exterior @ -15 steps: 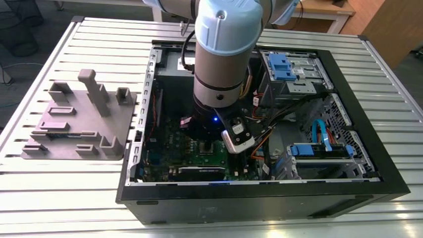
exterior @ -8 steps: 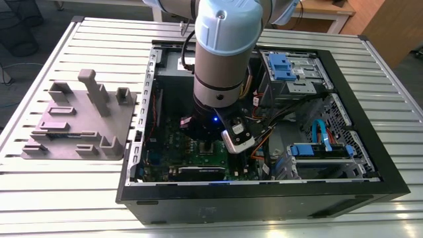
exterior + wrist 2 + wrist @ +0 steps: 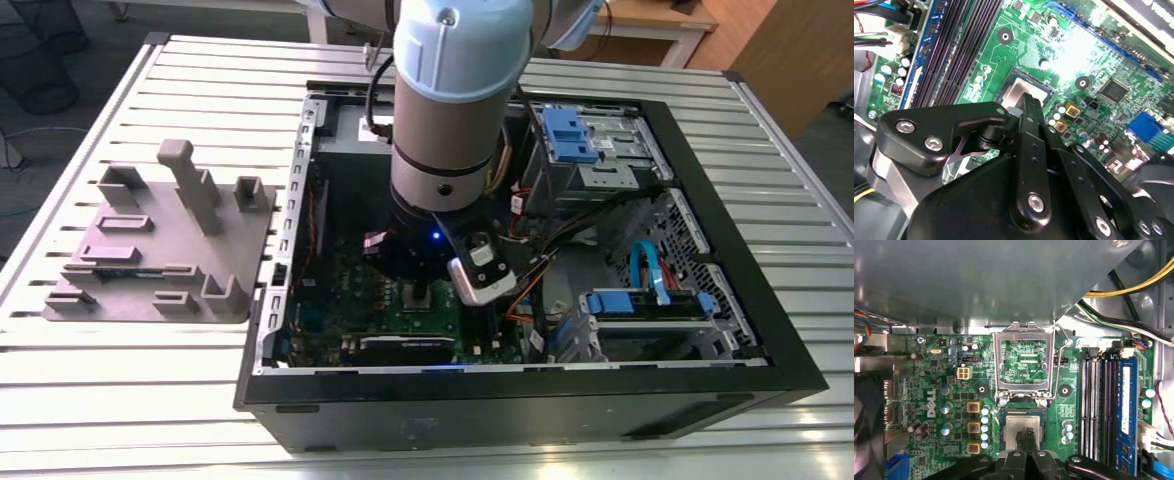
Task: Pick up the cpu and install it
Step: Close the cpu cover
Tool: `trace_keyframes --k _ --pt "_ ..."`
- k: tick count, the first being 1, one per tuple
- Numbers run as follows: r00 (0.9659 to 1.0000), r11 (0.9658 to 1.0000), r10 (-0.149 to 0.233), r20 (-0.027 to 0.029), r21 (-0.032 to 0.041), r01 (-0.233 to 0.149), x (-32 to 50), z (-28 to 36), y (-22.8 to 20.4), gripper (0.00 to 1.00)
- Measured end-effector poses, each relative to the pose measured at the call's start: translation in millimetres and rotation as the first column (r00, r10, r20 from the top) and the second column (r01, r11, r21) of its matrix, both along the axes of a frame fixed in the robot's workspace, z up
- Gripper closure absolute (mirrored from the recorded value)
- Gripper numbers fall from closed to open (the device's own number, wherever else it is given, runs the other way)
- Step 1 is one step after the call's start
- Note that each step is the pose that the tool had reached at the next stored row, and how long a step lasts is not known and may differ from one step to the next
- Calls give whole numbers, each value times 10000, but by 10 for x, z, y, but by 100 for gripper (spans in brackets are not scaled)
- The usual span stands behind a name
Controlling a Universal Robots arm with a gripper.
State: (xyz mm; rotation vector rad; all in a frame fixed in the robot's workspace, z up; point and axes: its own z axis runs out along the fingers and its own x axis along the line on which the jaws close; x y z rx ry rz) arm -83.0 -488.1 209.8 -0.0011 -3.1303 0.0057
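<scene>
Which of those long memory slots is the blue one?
The blue memory slot is the outermost of the row, farthest from the cpu; the black slots lie between them.

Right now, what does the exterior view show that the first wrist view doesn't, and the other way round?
The exterior view gives the setting: the arm reaching down into the open case, the grey fixture beside the case on the exterior view's left, and the slatted table under both. The first wrist view gives the close detail: the socket frame flipped open, the cpu lying flat next to it, and the gripper over the cpu with jaws together; contact can't be judged. Both share the green motherboard.
</scene>
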Motion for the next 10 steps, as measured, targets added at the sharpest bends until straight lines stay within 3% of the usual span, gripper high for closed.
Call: trace_keyframes --k 10 --pt "10000 10000 -1 1 1 1 0 137 0 90"
